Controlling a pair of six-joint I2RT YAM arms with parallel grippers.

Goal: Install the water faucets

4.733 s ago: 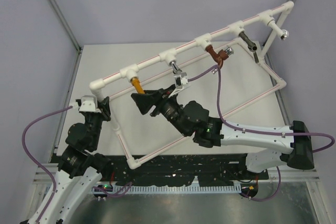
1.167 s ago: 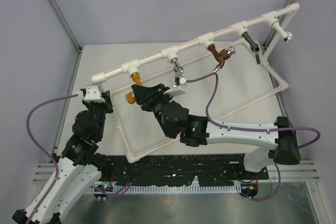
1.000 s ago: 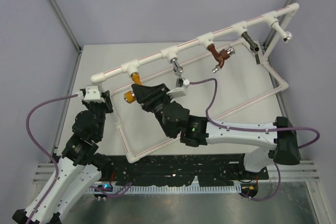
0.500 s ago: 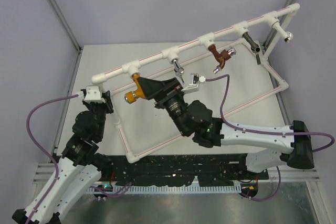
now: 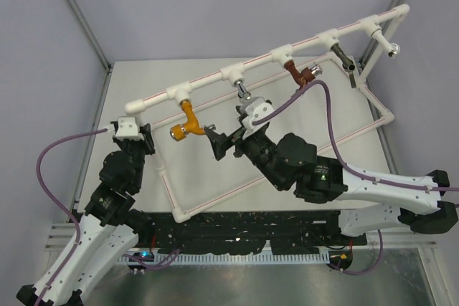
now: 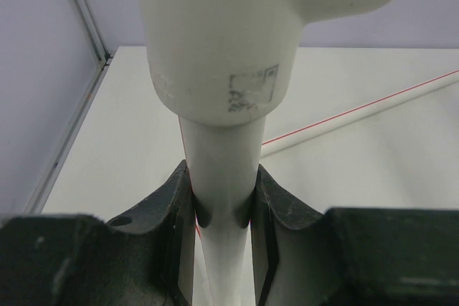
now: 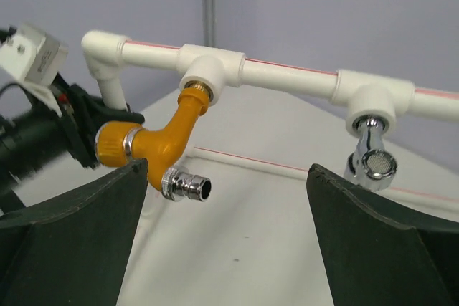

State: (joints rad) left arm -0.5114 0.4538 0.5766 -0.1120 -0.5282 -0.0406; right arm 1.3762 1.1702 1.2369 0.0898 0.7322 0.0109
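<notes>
The orange-yellow water faucet [image 5: 185, 122] hangs from the leftmost tee [image 5: 179, 93] of the white pipe rail. In the right wrist view the faucet [image 7: 165, 137] slants down from that tee [image 7: 210, 69], its chrome spout [image 7: 185, 186] pointing at me; its knob end is just above my left finger. My right gripper [image 5: 224, 141] is open and empty, a short way back from the faucet; its midpoint [image 7: 228, 171] lies right of the spout. My left gripper [image 5: 136, 142] is shut on the frame's upright white pipe [image 6: 222, 177], just below an elbow fitting [image 6: 222, 34].
Further right the rail [image 5: 215, 79] carries a silver tap [image 5: 244, 93], a reddish-brown tap [image 5: 300, 77], a dark tap [image 5: 343, 59] and a silver tap [image 5: 386, 44]. The silver tap [image 7: 373, 155] hangs near my right finger. A purple cable [image 5: 315, 116] loops over the frame.
My right gripper has let go of the orange-yellow faucet, opened and drawn back to the right. The faucet stays hanging from the tee. The left arm has not moved.
</notes>
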